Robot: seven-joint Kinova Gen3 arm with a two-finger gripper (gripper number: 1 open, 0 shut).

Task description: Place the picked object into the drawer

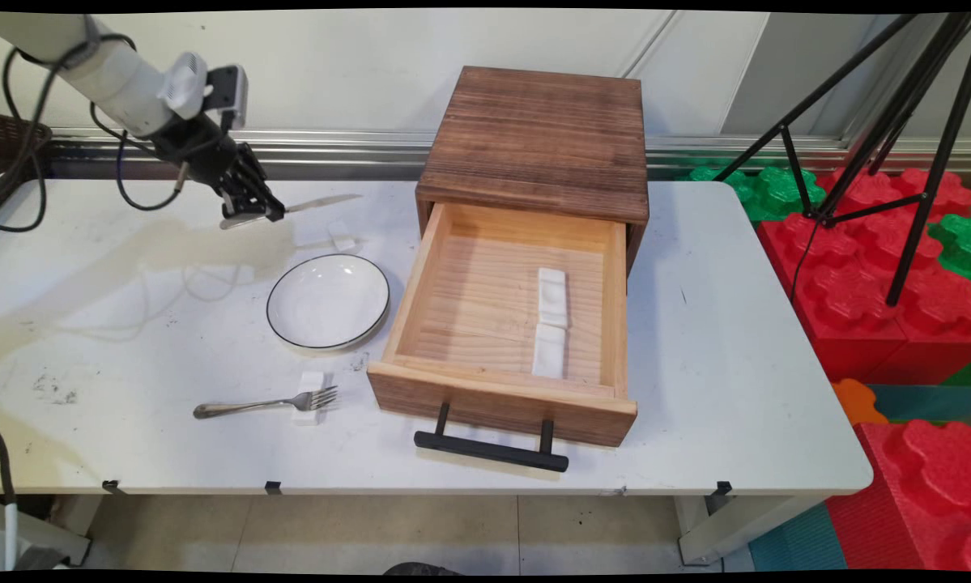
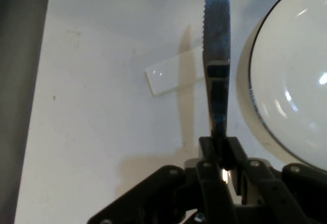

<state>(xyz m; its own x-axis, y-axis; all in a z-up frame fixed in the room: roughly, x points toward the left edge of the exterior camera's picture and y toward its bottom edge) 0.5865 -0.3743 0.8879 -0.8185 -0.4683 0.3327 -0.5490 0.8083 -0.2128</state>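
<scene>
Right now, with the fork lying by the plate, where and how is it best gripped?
Probably the fork by its bare handle, from above, jaws across it: the handle lies flat and clear, while the tines rest on a small white block.

The knife (image 2: 216, 40) is polished metal, its blade bright and mirror-smooth with a fine serrated edge, pinched between matt black fingers (image 2: 205, 155) that look like hard plastic. The plate (image 1: 328, 301) is glossy white ceramic with a thin dark rim, catching the lights. The fork (image 1: 265, 403) is shiny steel. The little rest (image 2: 171, 75) under the knife looks glazed, white and slick. The box (image 1: 538, 142) is dark stained wood, rough-grained; its drawer (image 1: 485, 316) is pale raw pine, matt, with a matt black metal handle (image 1: 491, 447). The table (image 1: 736, 340) is smooth white laminate, scuffed and smudged
</scene>
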